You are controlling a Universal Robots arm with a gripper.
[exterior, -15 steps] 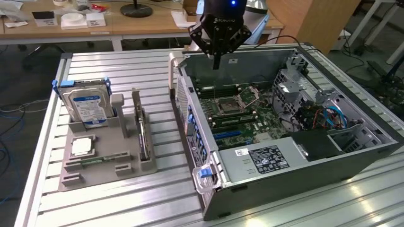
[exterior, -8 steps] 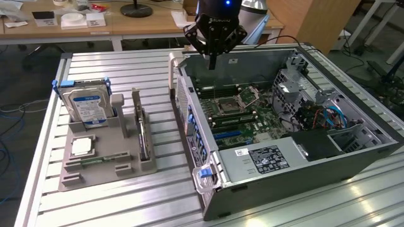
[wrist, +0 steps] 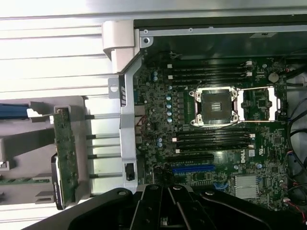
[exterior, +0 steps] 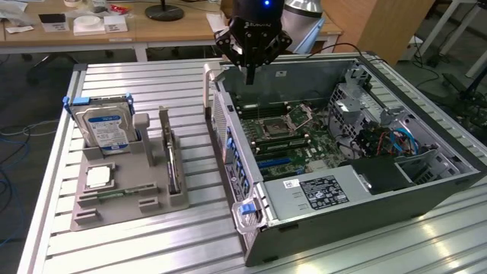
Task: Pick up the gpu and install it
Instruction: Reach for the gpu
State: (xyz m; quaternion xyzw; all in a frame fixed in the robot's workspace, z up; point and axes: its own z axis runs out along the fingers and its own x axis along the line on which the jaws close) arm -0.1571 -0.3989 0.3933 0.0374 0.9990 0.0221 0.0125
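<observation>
1. Currently, the gripper (exterior: 250,77) hangs over a corner of the open computer case (exterior: 365,208), fingers pressed together, holding nothing.
2. The gpu (exterior: 173,165) stands on edge in the grey parts holder (exterior: 114,220), well apart from the gripper; this presumably exposes its upper edge for grasping.

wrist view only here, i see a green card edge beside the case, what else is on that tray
Observer: A hard drive with a blue-white label stands upright at the tray's end farther from the exterior camera.
Operator: anything lying flat
Observer: A square silver chip lies flat on the tray, to the exterior view's left of the gpu.
Operator: where am i hanging
Observer: The gripper hangs over the case's far corner on the tray side, jaws shut and empty, apart from the gpu.
</observation>
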